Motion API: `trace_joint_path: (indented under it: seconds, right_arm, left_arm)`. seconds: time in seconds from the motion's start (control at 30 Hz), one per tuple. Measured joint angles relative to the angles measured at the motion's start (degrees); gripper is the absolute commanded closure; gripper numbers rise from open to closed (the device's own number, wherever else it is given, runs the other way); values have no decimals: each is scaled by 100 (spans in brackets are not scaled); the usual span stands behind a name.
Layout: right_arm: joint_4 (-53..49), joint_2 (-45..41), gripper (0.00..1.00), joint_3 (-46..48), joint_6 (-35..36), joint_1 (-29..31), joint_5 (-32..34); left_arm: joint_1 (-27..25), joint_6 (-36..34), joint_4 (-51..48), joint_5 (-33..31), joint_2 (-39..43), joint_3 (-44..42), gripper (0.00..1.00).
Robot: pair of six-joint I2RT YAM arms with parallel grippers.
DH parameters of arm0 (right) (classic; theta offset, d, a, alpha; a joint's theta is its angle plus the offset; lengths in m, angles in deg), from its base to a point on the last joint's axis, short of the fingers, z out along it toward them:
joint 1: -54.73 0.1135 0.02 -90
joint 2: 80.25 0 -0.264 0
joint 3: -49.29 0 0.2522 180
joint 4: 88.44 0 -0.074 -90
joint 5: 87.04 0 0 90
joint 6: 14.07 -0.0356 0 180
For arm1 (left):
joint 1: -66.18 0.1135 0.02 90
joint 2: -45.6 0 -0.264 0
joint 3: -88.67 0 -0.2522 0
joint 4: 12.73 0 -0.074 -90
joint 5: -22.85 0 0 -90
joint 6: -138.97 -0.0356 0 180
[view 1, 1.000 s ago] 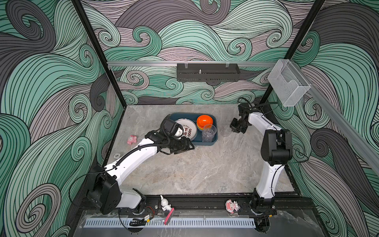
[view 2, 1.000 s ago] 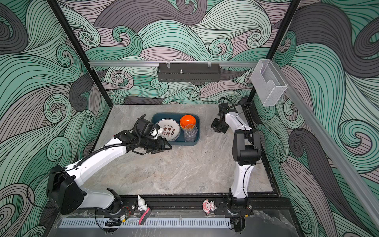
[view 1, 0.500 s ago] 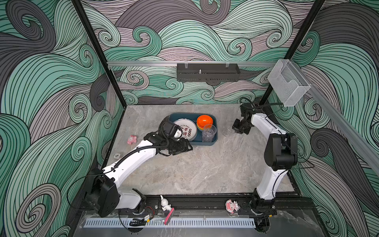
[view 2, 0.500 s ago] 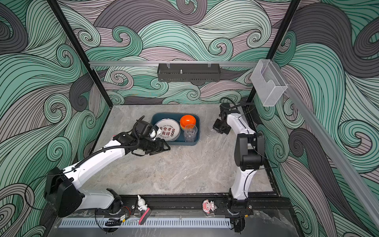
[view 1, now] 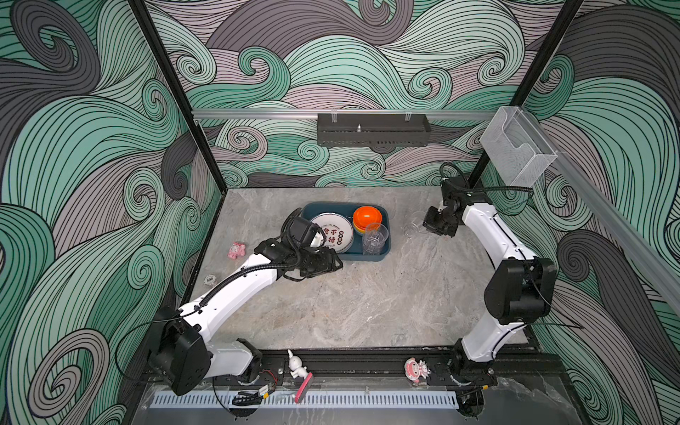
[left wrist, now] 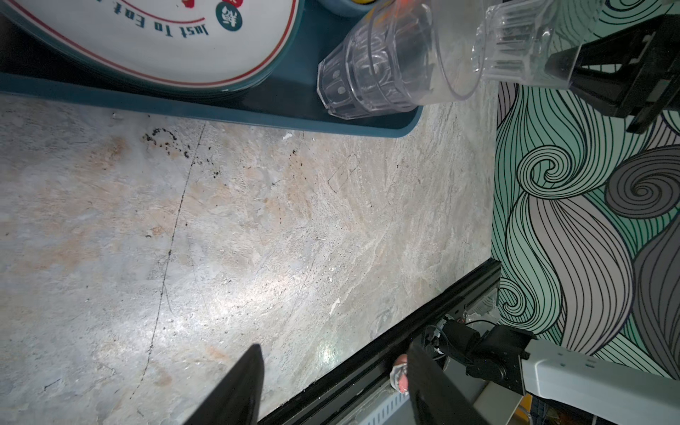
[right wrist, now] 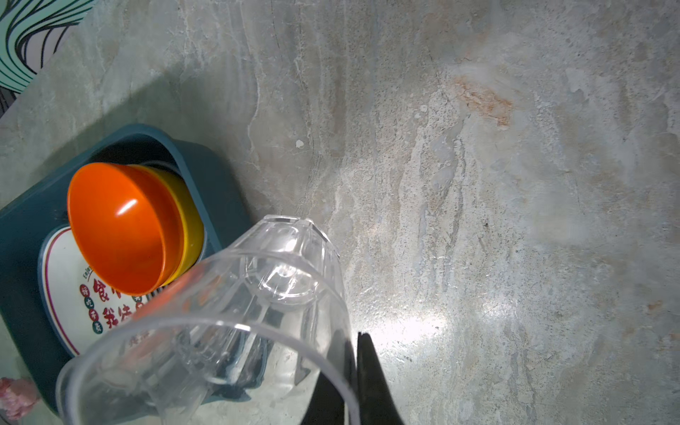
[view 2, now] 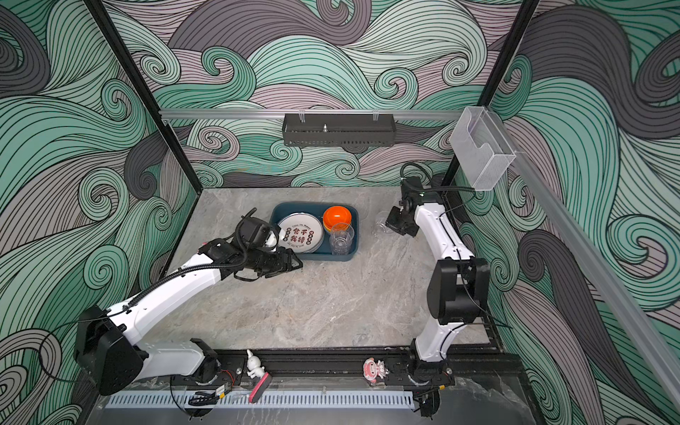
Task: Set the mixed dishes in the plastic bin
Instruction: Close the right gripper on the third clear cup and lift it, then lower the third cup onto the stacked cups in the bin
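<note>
The dark teal plastic bin (view 1: 353, 257) (view 2: 323, 257) holds a white printed plate (view 1: 333, 235) (left wrist: 147, 36), an orange bowl (view 1: 366, 218) (right wrist: 117, 228) nested in a yellow bowl (right wrist: 187, 217), and an upright clear tumbler (view 1: 374, 239) (left wrist: 368, 73). Right of the bin, above the table, my right gripper (view 1: 427, 226) (right wrist: 355, 336) is shut on the rim of a second clear tumbler (view 1: 412, 228) (right wrist: 257, 294), one finger inside and one outside. My left gripper (view 1: 336, 262) (left wrist: 333, 349) is open and holds nothing, just off the bin's near left corner.
A pink figurine (view 1: 236, 251) lies on the table left of the bin. Two more figurines (view 1: 296, 364) (view 1: 415, 369) stand on the front rail. A black perforated tray (view 1: 371, 130) hangs on the back wall, and a white mesh box (view 1: 515, 151) on the right rail.
The right arm's elbow has swung nearer and to the right, while its gripper with the tumbler has shifted only slightly rightward. The left gripper has drawn back a little from the bin.
</note>
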Motion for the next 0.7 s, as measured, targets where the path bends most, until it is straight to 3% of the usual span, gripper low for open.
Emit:
trace_joint_path:
  seconds: [0.7]
  right_arm:
    - [-686,-83,100,-885,472,780,-315]
  left_arm:
    - [0,35,-7,-125,24,-13,36]
